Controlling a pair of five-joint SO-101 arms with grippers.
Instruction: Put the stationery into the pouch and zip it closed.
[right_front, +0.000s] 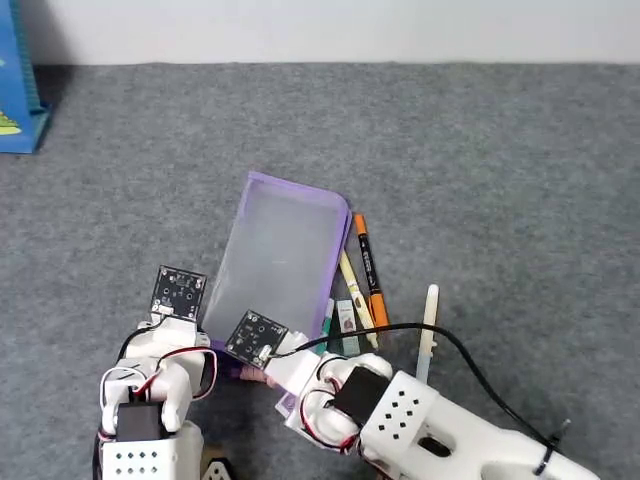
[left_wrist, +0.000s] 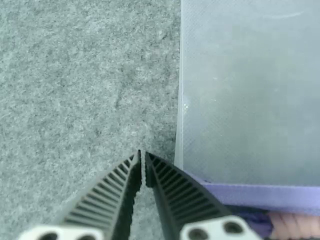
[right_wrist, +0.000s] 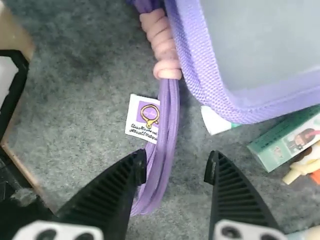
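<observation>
The purple pouch (right_front: 280, 250) with a translucent face lies flat in the middle of the grey carpet. To its right lie an orange marker (right_front: 369, 268), a pale yellow pen (right_front: 355, 296), a small green box (right_front: 346, 320) and a white pen (right_front: 428, 325). My left gripper (left_wrist: 141, 156) is shut on nothing, its tips on the carpet just beside the pouch's (left_wrist: 250, 90) near corner. My right gripper (right_wrist: 176, 164) is open at the pouch's other near corner, with the purple strap (right_wrist: 167, 125) lying between its fingers, untouched. A pink cord (right_wrist: 160, 45) and a white tag (right_wrist: 144, 117) hang off that strap.
A blue object (right_front: 15, 90) stands at the far left edge by the white wall. The carpet (right_front: 520, 180) stretches open on the right and at the back. The green box (right_wrist: 285, 135) and pen ends lie close to my right gripper's outer finger.
</observation>
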